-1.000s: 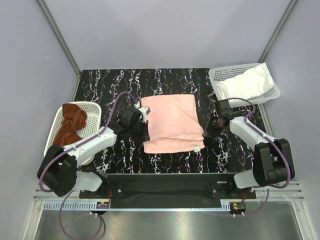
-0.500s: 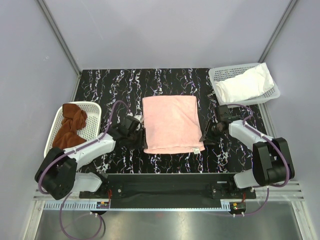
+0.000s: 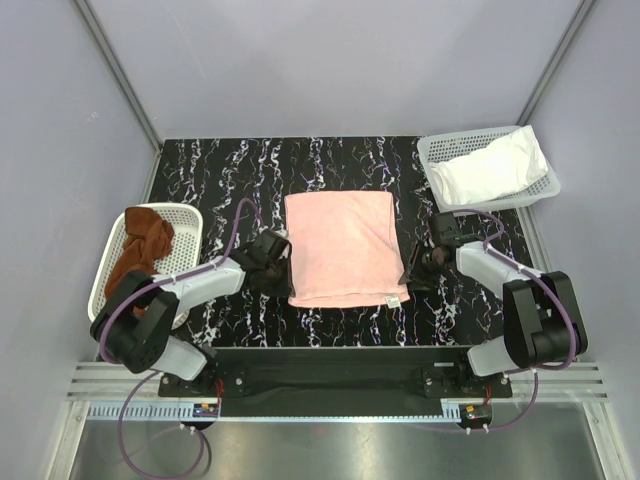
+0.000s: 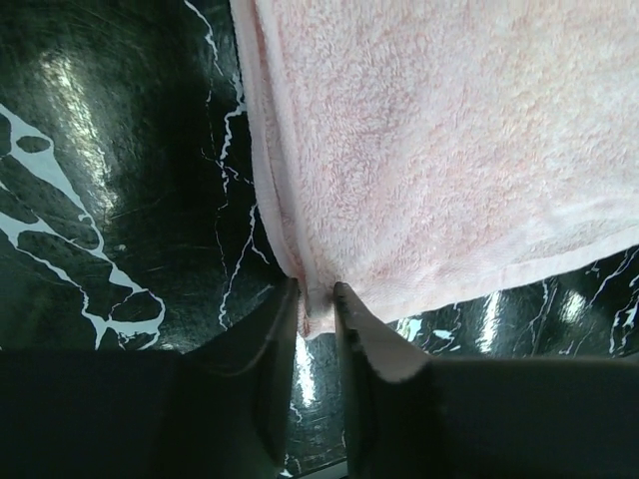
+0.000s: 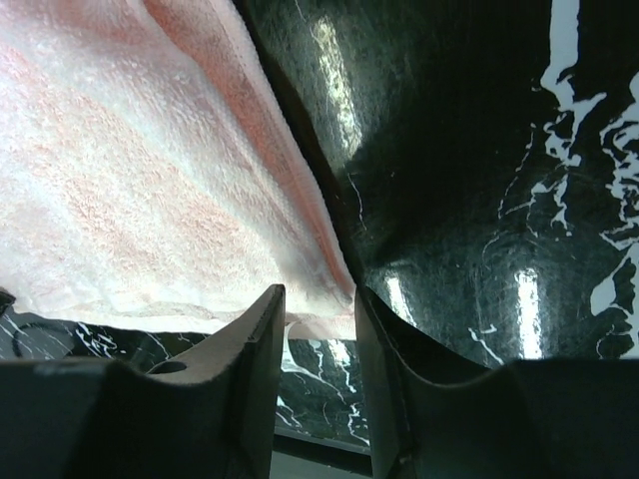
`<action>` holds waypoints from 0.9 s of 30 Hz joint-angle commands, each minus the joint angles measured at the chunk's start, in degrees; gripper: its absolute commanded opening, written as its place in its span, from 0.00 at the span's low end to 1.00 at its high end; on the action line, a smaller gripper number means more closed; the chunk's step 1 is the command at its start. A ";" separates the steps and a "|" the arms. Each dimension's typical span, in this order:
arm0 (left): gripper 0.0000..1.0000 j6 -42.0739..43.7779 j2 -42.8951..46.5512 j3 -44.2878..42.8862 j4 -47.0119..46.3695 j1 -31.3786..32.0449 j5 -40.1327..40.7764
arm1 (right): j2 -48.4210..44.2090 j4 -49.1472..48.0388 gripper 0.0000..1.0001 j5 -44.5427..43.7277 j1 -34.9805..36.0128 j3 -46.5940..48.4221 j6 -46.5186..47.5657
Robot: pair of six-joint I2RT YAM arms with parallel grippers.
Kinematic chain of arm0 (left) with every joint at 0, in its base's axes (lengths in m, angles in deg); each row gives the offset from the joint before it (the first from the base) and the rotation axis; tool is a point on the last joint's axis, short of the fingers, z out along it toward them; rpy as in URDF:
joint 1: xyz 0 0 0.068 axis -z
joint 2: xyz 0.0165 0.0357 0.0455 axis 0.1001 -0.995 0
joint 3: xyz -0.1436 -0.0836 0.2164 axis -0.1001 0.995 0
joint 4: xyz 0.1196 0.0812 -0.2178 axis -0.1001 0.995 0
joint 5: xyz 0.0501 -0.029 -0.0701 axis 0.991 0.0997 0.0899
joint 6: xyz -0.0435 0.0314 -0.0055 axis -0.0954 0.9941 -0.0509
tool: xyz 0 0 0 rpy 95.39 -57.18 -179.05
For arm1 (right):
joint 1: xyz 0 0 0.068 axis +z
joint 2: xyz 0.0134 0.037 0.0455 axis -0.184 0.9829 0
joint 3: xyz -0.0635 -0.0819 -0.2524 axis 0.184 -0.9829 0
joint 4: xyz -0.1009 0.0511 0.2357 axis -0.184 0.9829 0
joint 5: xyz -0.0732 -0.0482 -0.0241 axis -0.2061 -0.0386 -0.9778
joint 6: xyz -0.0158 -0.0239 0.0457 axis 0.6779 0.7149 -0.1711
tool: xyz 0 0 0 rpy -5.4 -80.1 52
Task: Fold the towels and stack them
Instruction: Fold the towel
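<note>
The pink towel lies flat mid-table, squarer than a second ago. The left gripper has slid to its near-left corner and pinches the hem. The right gripper straddles the near-right corner, grip unclear. The next fold looks ready.

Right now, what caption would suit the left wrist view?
Left gripper pinching a corner of the pale pink towel on the black marbled table.

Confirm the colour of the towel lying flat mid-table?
Pale pink. The towel shows whole in the top external view.
</note>
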 commanded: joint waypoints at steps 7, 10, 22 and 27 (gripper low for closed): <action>0.00 2.85 -0.62 -3.91 1.50 -1.03 4.71 | -0.95 -2.81 0.41 -1.66 0.34 -0.82 1.19; 0.00 3.55 -0.89 -4.53 2.03 -1.47 4.62 | -0.61 -2.72 0.41 -1.40 0.34 -0.99 1.28; 0.31 3.64 -1.33 -6.90 3.43 -1.65 2.08 | 1.24 -5.62 0.33 0.54 0.34 -1.43 1.36; 0.31 2.68 -0.36 -6.64 2.64 -1.56 1.02 | 1.15 -5.62 0.30 0.36 0.26 -1.61 1.28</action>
